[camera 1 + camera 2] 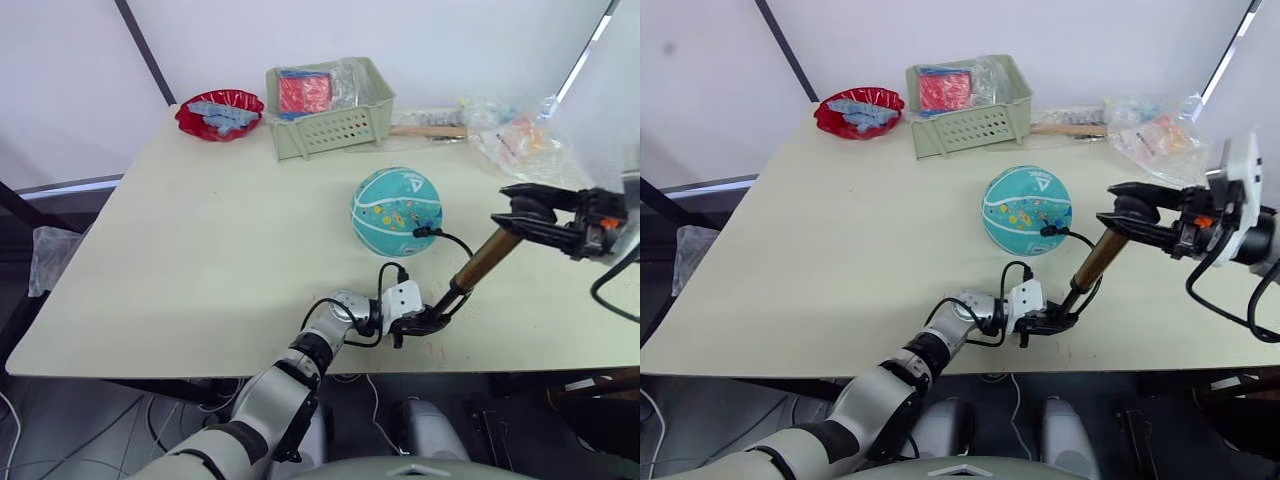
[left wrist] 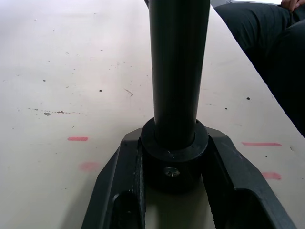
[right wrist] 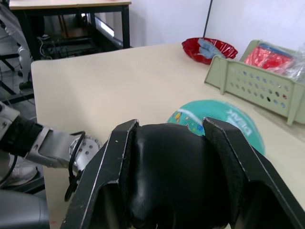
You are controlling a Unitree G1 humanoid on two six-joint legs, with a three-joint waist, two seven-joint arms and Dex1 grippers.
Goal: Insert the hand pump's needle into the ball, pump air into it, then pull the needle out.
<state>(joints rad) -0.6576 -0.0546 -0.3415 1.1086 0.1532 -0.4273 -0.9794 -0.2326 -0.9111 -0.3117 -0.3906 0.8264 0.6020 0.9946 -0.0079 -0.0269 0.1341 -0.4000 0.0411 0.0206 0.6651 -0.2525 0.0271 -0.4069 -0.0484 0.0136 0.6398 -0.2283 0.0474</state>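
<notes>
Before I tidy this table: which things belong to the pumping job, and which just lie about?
Job: ball; hand pump, held by left gripper and right gripper.
Lying about: green basket, red bowl, plastic bags.

White lettering, "DUNK", and a white triangular logo on the ball point(image 1: 397, 211).

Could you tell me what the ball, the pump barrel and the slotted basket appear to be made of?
The ball looks like matte teal rubber, going by its moulded seams and printed graphics. The pump barrel seems bronze-toned metal with a soft sheen. The slotted basket is probably pale green moulded plastic, given its even slots.
</notes>
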